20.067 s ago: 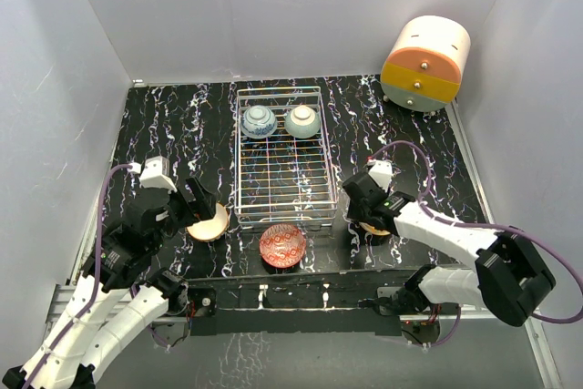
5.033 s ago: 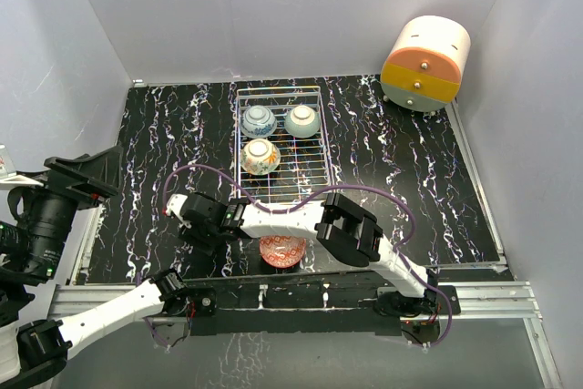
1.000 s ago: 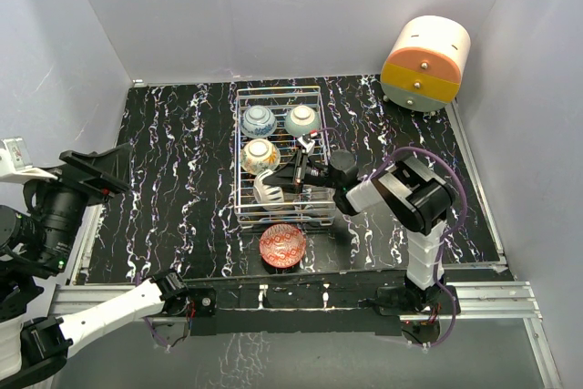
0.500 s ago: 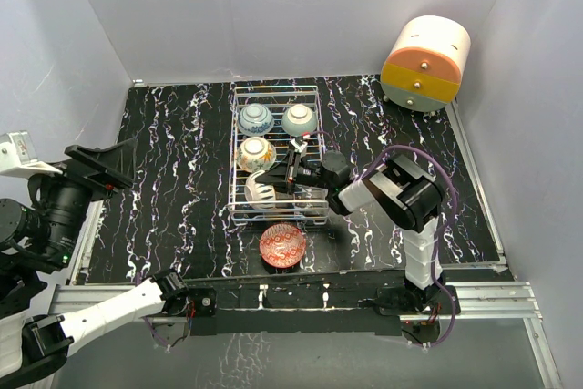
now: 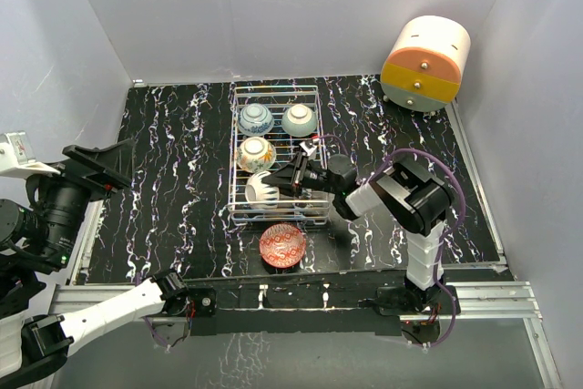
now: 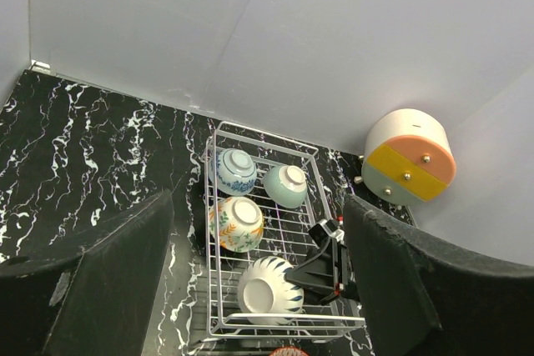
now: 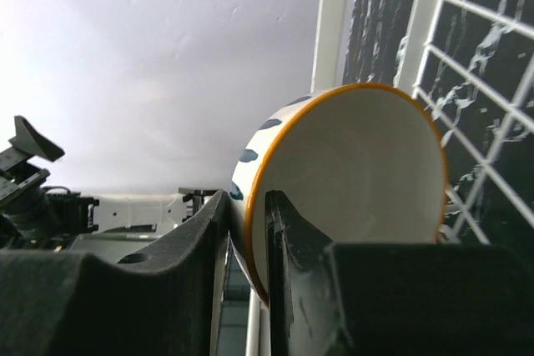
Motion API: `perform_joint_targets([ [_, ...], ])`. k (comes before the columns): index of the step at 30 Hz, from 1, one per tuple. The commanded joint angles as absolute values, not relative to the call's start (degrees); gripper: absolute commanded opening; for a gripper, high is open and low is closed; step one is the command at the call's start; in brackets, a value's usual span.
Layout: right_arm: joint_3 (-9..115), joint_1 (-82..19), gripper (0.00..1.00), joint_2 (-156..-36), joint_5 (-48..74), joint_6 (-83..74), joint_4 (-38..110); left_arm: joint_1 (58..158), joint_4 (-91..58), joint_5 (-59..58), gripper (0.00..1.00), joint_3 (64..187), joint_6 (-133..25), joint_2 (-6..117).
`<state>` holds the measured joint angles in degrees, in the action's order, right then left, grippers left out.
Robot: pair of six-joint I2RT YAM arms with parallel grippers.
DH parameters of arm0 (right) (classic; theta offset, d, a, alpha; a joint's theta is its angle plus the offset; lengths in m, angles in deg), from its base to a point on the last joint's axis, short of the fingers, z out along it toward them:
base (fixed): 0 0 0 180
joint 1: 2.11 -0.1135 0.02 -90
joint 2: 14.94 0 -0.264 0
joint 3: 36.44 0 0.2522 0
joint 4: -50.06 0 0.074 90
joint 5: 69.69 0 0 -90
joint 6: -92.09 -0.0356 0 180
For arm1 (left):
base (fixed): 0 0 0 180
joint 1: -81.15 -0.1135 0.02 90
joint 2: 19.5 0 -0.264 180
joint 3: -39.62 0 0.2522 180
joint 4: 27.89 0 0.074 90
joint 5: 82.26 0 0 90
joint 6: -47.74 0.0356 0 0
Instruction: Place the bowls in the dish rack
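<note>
The wire dish rack (image 5: 273, 88) holds three upside-down bowls: blue-white (image 5: 256, 118), pale mint (image 5: 300, 119) and leafy (image 5: 256, 153). My right gripper (image 5: 284, 181) is shut on the rim of a fourth bowl (image 5: 262, 189), cream inside with an orange rim and blue marks outside. It holds the bowl tilted on its side at the rack's near end. In the right wrist view the fingers (image 7: 248, 206) pinch this bowl's wall (image 7: 359, 164). The red patterned bowl (image 5: 281, 245) sits upright on the table in front of the rack. My left gripper (image 5: 98, 168) is open and empty, raised high at the far left.
A cream-and-orange drawer unit (image 5: 425, 63) stands at the back right corner. White walls close in the black marbled table (image 5: 173, 134) on three sides. In the left wrist view the rack (image 6: 260, 132) lies far below between the open jaws.
Over the last second my right gripper and its bowl shifted slightly left, and the rack slid a little left with them. The left arm has barely moved.
</note>
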<state>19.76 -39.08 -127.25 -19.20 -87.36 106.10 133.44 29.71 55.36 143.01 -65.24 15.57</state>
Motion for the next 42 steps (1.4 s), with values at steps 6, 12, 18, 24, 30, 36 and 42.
perform_joint_targets([
  [6, 14.6, -36.8, 0.27, -126.3, -18.0, -77.1, 91.0, 133.6, 29.8, 55.7, 0.80, 143.2, -65.1, 16.5],
  [12, 17.6, -36.4, 0.31, -119.6, -12.2, -65.2, 74.0, 133.6, 29.5, 55.6, 0.80, 142.7, -65.2, 16.7],
  [18, 19.9, -36.3, 0.34, -113.3, -6.4, -57.4, 61.1, 133.5, 29.1, 55.4, 0.81, 142.0, -65.4, 16.2],
  [24, 21.2, -36.3, 0.37, -113.0, -5.2, -54.4, 56.5, 133.5, 29.0, 55.1, 0.81, 141.7, -65.7, 16.0],
  [30, 22.3, -36.3, 0.38, -113.2, -3.9, -52.0, 53.4, 133.5, 29.2, 55.1, 0.81, 141.4, -66.0, 15.5],
  [36, 23.3, -36.3, 0.39, -112.4, -1.8, -49.8, 50.5, 133.6, 29.1, 55.2, 0.81, 141.0, -66.2, 15.1],
  [42, 25.8, -36.4, 0.40, -110.4, 0.2, -45.1, 46.3, 133.6, 29.1, 55.2, 0.81, 140.8, -66.2, 15.1],
])
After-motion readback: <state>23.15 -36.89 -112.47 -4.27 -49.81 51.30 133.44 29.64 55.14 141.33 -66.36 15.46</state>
